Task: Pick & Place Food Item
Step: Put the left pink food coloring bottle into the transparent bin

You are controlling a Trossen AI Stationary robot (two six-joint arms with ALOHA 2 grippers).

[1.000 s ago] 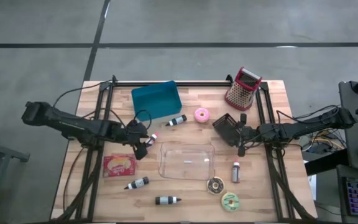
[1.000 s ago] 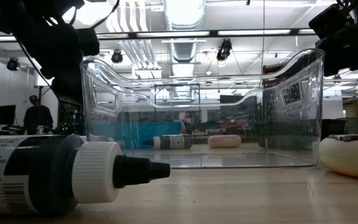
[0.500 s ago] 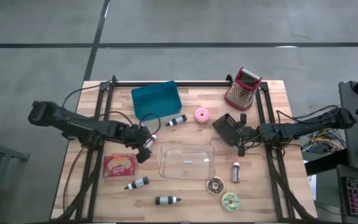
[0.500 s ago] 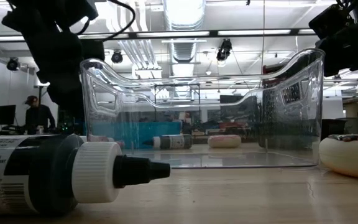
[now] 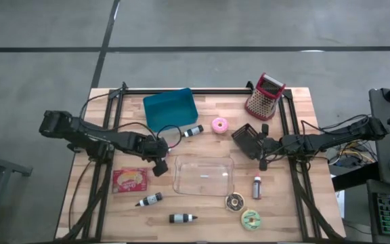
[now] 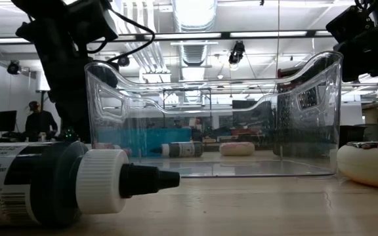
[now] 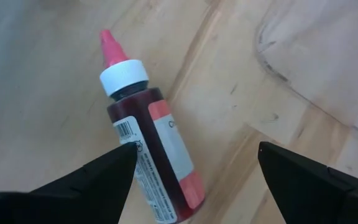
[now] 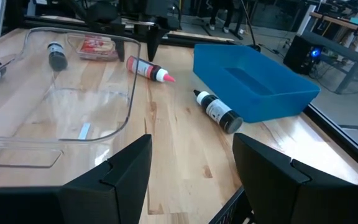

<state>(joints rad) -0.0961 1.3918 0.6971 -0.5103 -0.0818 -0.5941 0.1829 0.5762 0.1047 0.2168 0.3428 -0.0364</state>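
Note:
A red bottle (image 7: 151, 155) with a white cap and pink tip lies on its side on the wooden table, between the blue bin (image 5: 170, 108) and the clear container (image 5: 204, 175). My left gripper (image 7: 194, 180) is open and points steeply down over it, one finger on either side of the bottle's body, apart from it. From the right wrist view the bottle (image 8: 146, 68) lies just below those fingers. My right gripper (image 8: 191, 180) waits open above the table, to the right of the clear container. A pink donut (image 5: 220, 125) lies right of the bin.
A red food packet (image 5: 129, 179) lies left of the clear container, with two black bottles (image 5: 149, 199) near the front edge. A brown donut (image 5: 234, 201) and a green one (image 5: 250, 219) lie front right. A red grater (image 5: 265, 96) stands at the far right.
My left gripper has moved down toward the red bottle, tipping to point more steeply downward. The bottle has not moved.

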